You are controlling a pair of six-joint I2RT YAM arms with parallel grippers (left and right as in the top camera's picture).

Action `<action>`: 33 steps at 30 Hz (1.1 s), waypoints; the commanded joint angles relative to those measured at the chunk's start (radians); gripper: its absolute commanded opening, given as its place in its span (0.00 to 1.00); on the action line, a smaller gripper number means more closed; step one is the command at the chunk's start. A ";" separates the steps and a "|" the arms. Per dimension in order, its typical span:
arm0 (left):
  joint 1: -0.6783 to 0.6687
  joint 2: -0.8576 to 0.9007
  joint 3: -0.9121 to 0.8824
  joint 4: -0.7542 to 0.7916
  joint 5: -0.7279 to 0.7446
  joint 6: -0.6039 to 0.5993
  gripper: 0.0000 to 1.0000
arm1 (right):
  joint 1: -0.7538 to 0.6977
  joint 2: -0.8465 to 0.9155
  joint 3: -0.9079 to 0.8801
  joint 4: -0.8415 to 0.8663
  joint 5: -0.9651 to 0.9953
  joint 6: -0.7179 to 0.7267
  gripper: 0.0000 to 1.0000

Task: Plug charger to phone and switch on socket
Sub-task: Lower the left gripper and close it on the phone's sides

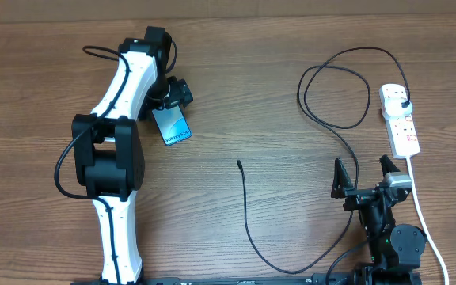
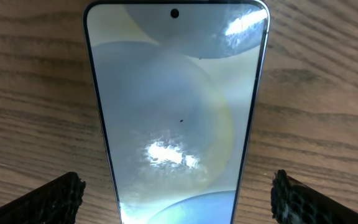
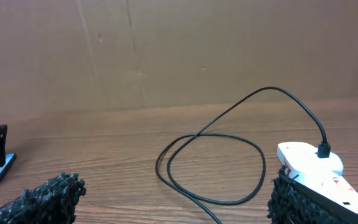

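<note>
Seeing phone (image 1: 171,125) flat on bench (image 1: 46,95) under left end effector (image 2: 176,202) spread wide, not gripped, charger tip (image 1: 238,164) loose mid-bench well apart from it, plug (image 1: 403,101) already in socket (image 1: 403,131), right end effector (image 1: 364,176) wide and empty near that; reckon mating and switching both remain.

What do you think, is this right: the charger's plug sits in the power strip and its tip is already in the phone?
Not quite. The plug does sit in the power strip, but the tip is not in the phone: the overhead view shows it lying loose on the table, apart from it.
</note>
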 commanded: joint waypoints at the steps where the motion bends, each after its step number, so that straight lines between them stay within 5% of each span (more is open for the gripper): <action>1: 0.001 0.006 -0.005 0.006 -0.020 -0.016 1.00 | 0.005 -0.010 -0.011 0.003 0.011 0.004 1.00; 33: 0.002 0.011 -0.090 0.061 -0.020 -0.016 1.00 | 0.005 -0.010 -0.011 0.003 0.011 0.004 1.00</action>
